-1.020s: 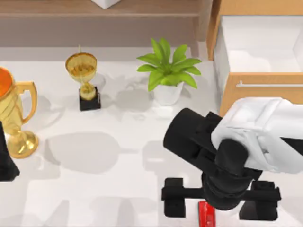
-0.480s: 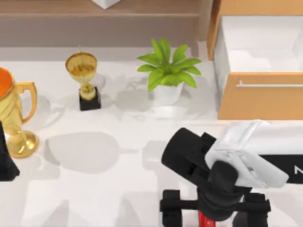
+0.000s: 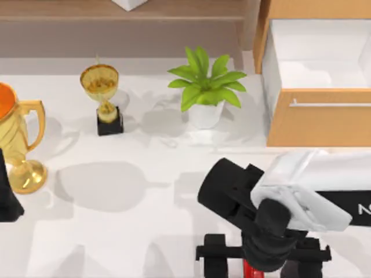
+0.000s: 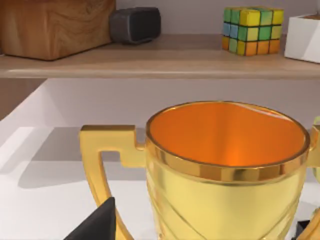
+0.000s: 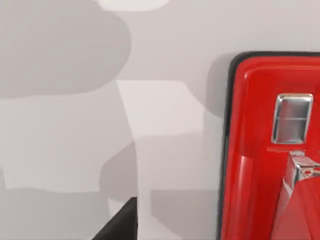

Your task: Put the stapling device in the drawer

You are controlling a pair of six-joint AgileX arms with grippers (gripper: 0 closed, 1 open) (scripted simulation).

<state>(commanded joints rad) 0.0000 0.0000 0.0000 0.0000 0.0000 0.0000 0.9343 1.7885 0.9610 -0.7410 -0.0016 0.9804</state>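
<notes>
At table's near edge, right end effector (image 3: 256, 267) spread wide, straddling stapler (image 3: 251, 270), no grip.

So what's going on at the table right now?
The right gripper is low over the small glossy red stapler at the table's near edge, its fingers straddling it. The stapler lies on the table. The light-brown wooden drawer stands open at the far right. The left arm is parked beside the big gold trophy.

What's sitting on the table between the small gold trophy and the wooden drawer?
In the top view, the potted plant stands between the small gold trophy and the drawer; otherwise the white table there is bare.
</notes>
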